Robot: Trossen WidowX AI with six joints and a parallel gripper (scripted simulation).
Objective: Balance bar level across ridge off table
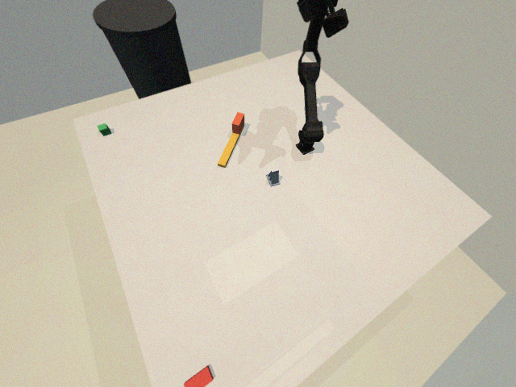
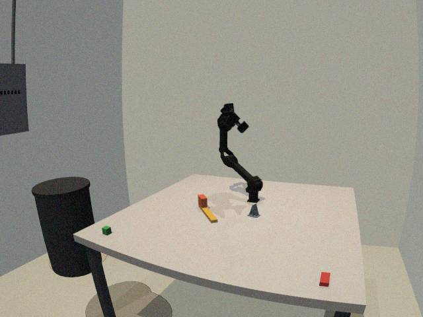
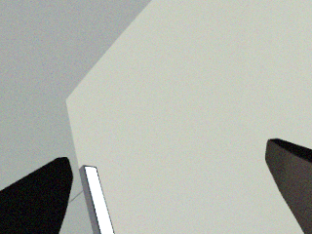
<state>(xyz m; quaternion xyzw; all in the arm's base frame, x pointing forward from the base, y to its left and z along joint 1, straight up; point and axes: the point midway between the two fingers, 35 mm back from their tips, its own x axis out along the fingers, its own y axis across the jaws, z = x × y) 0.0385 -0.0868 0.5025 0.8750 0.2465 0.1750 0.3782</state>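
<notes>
A yellow bar (image 1: 228, 151) (image 2: 209, 214) lies flat on the table (image 1: 175, 216) (image 2: 259, 246), with an orange block (image 1: 237, 123) (image 2: 202, 201) standing upright at its far end. The small blue-grey ridge (image 1: 273, 178) (image 2: 254, 211) stands apart from the bar, near the arm's base, with nothing on it. My gripper (image 3: 170, 159) is open and empty, its two fingers wide apart in the wrist view. The arm is raised high above the table, far from bar and ridge. The fingertips cannot be made out in the top and exterior views.
A green cube (image 1: 104, 129) (image 2: 106, 230) lies near the table's left corner. A red block (image 1: 200, 377) (image 2: 324, 279) lies near the front edge. A large black cylinder (image 1: 154, 58) (image 2: 66, 232) stands beyond the table's edge. The wrist view shows walls and a bright white strip (image 3: 98, 200).
</notes>
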